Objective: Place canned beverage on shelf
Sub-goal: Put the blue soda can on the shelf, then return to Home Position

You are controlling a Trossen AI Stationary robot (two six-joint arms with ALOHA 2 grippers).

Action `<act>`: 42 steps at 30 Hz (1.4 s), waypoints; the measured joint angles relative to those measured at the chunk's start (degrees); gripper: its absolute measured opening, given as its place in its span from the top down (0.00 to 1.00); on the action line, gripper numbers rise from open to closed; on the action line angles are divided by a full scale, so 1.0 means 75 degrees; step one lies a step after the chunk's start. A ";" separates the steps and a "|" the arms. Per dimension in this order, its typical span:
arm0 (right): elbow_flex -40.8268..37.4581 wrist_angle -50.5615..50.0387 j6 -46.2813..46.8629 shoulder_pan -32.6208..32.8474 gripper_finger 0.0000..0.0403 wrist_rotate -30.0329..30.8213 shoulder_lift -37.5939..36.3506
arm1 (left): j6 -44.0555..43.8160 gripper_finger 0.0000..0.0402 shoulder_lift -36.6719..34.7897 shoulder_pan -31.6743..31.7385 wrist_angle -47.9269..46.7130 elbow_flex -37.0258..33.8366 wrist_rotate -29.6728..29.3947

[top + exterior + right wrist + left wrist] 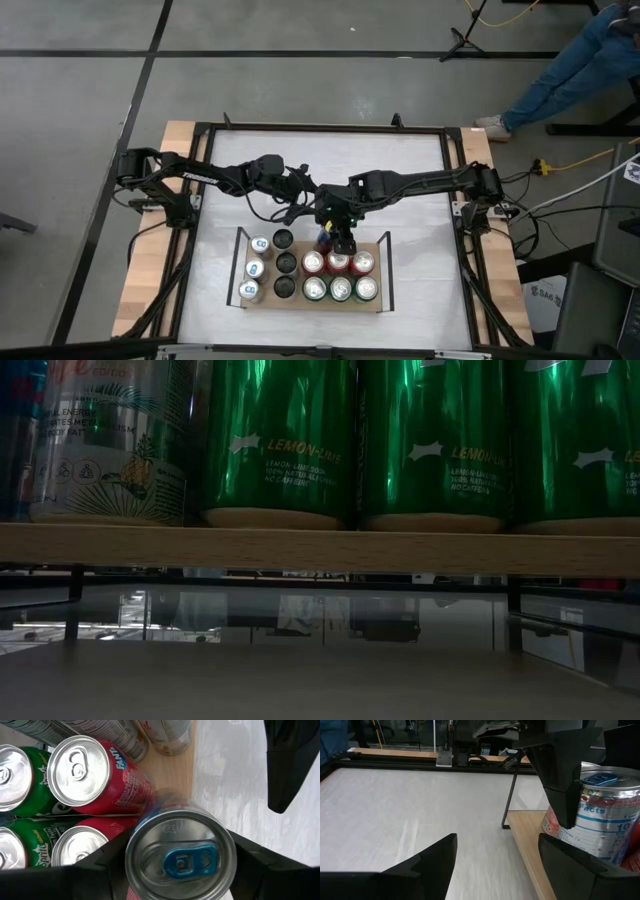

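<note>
Blue-tab can [180, 855] sits between the right gripper [175, 857] fingers, upright, over the shelf [382, 262] back edge. In the high view that's about 12 o'clock of the board, behind the red cans [338, 263]. You can see the fingers flank the can on both sides in the right wrist view; looks gripped, jaws about can-wide. Can't tell if its base is on the wood or just above.

Right wrist view also gives you a Fanta can [87, 772] beside it, green Sprite cans [20, 777] further off.

Shelf layout from above: red row at back right, green cans [341, 289] in front, dark cans [286, 264] mid, white cans [256, 268] at 9 o'clock end. Low view: green lemon-lime cans [280, 440] stand on the board's front edge.

Left gripper [303, 195] hovers near 11 o'clock of the shelf, over the white tabletop [420, 190]. Fingers [430, 865] spread apart, nothing in them. Its cam sees the blue-tab can [602, 815] w/ the right finger [565, 785] against it.

Person's legs [575, 60] at 2 o'clock, off the table.
</note>
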 joint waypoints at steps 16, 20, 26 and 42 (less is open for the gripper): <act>0.0012 0.0008 -0.0009 0.0000 0.23 -0.0082 0.0000 | -0.0001 0.33 0.0000 0.0000 0.0001 0.0000 -0.0003; 0.0012 -0.0012 -0.0009 -0.0006 0.23 -0.0087 0.0000 | -0.0003 0.33 -0.0003 0.0000 0.0003 0.0000 -0.0003; 0.0003 -0.0107 -0.0039 -0.0009 0.23 0.0114 -0.0375 | -0.0021 0.33 -0.0275 0.0174 -0.0107 -0.0006 0.0062; -0.0003 -0.1185 -0.1502 -0.0012 0.22 0.1578 -0.2647 | 0.0092 0.34 -0.3635 0.1063 -0.2603 -0.0006 0.0087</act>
